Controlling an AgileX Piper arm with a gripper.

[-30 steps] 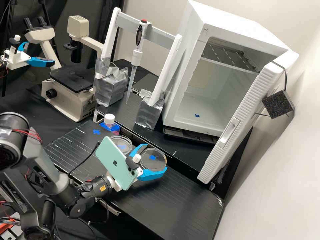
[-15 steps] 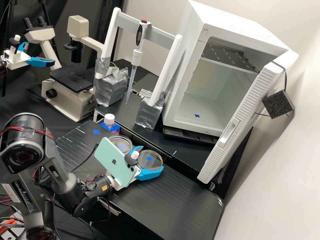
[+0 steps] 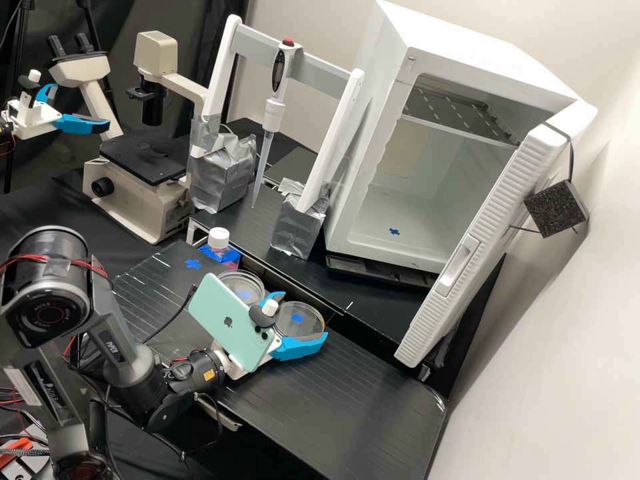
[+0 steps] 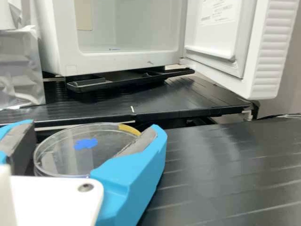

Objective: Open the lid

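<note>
Dish lid point(image 4: 106, 143) sits on, and you've got your end effector point(image 3: 305, 315) gripping the dish point(image 3: 308, 328), a finger either side, right by the bench's point(image 3: 347, 400) far edge! Second dish point(image 3: 233, 290) rests just beside, near the bottle point(image 3: 218, 238).

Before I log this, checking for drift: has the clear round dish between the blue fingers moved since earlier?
Yes, the dish has shifted slightly nearer the other clear round dish in the high view.

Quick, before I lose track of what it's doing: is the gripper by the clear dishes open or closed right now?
Gripper: closed on a round clear dish, one finger on either side.
</note>
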